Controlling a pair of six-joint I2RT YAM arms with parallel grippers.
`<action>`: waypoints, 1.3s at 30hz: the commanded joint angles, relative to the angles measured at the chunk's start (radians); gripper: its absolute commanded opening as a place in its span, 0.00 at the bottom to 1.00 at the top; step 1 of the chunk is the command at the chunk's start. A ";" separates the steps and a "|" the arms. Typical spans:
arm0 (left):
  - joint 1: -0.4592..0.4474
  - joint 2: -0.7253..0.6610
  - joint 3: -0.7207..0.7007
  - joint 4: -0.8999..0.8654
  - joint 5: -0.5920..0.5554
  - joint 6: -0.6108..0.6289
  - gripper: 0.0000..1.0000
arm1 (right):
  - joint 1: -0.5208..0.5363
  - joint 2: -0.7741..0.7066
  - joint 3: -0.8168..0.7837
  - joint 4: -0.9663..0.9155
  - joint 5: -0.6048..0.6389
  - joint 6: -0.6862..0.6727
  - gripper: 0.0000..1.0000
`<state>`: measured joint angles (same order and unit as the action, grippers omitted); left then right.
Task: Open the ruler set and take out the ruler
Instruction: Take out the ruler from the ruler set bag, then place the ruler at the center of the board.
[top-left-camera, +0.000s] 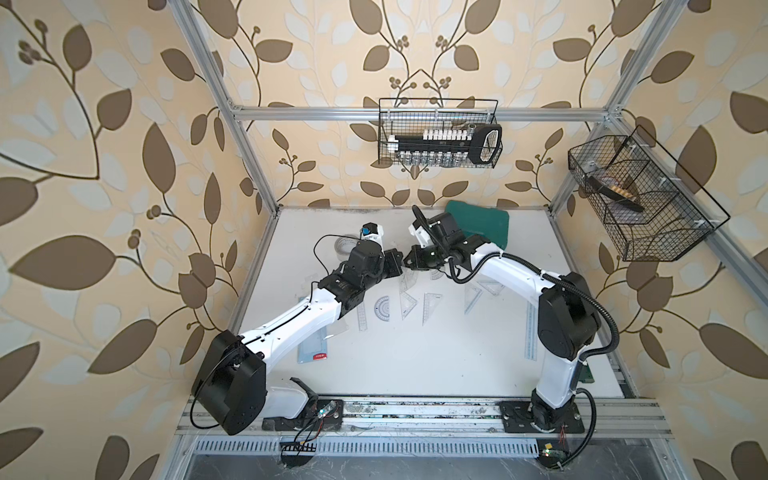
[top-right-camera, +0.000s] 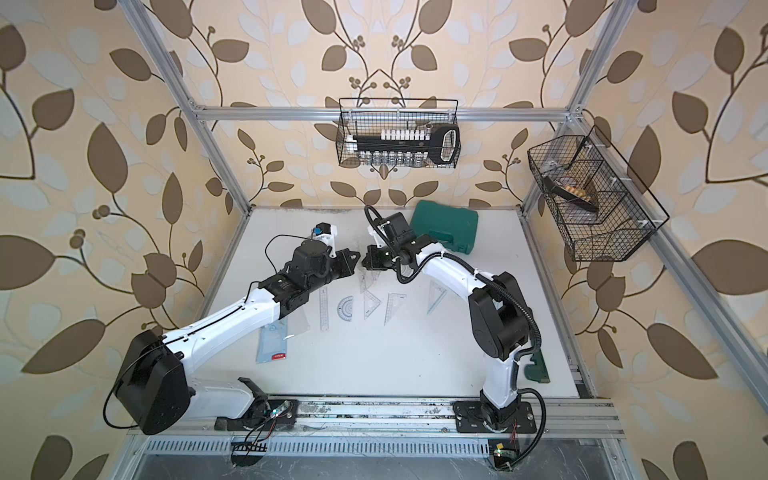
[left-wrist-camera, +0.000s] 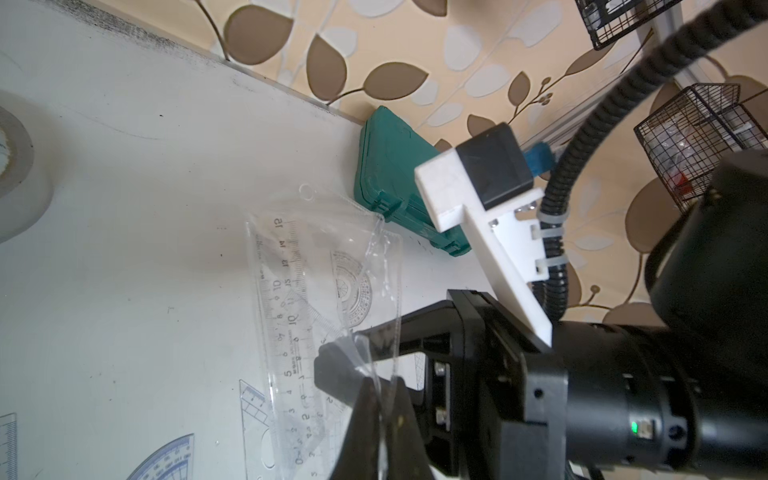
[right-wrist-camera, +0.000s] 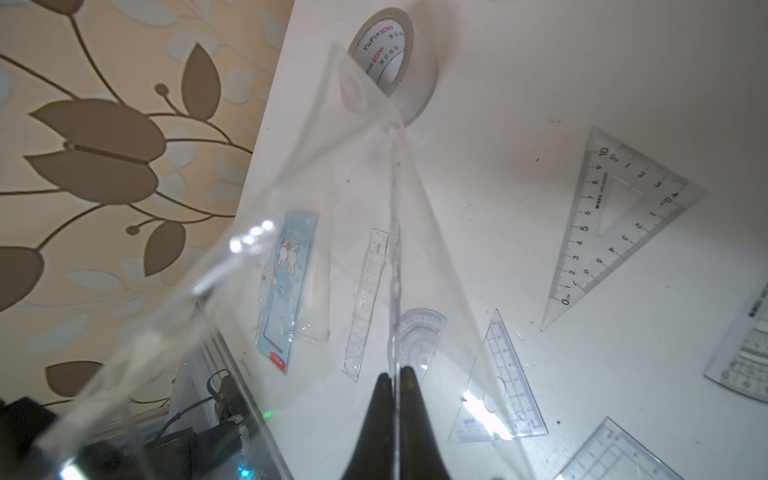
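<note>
Both arms meet over the middle of the table (top-left-camera: 415, 365), claw tip to claw tip. The left gripper (left-wrist-camera: 378, 415) is pinched tight on the clear film of the ruler set (left-wrist-camera: 328, 291), jaws closed with only the plastic between them. The right gripper (right-wrist-camera: 395, 382) is clamped on the same film, its fingers (right-wrist-camera: 411, 399) pressed together on a seam that runs straight away from them. In both top views the two claws nearly touch, left (top-left-camera: 398, 266) and right (top-left-camera: 409, 264).

The set hangs between them, off the table. Through the plastic the left wrist view shows the ruler (left-wrist-camera: 286, 299) inside, with a protractor and a set square beside it.

On the table lie loose pieces: a ruler (top-left-camera: 363, 316), a protractor (top-left-camera: 381, 308) and a set square (right-wrist-camera: 615, 232). A blue pack (top-left-camera: 313, 353) lies near the left arm, a tape roll (right-wrist-camera: 395, 62) sits further back, and a green case (top-left-camera: 478, 224) sits by the back wall.
</note>
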<state>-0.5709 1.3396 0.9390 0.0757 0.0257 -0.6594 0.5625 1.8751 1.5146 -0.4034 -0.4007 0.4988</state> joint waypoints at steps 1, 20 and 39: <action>-0.010 0.010 0.017 0.041 -0.003 0.009 0.00 | 0.000 -0.052 0.031 -0.054 0.068 -0.040 0.00; -0.013 0.035 0.033 0.007 -0.037 0.000 0.00 | -0.001 -0.099 0.025 -0.047 0.126 -0.050 0.00; 0.000 -0.072 0.088 -0.283 -0.243 0.070 0.00 | -0.199 -0.280 -0.057 -0.020 0.011 -0.058 0.00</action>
<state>-0.5701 1.3624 1.0058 -0.1268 -0.1238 -0.6319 0.3916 1.5742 1.4937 -0.4503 -0.3206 0.4358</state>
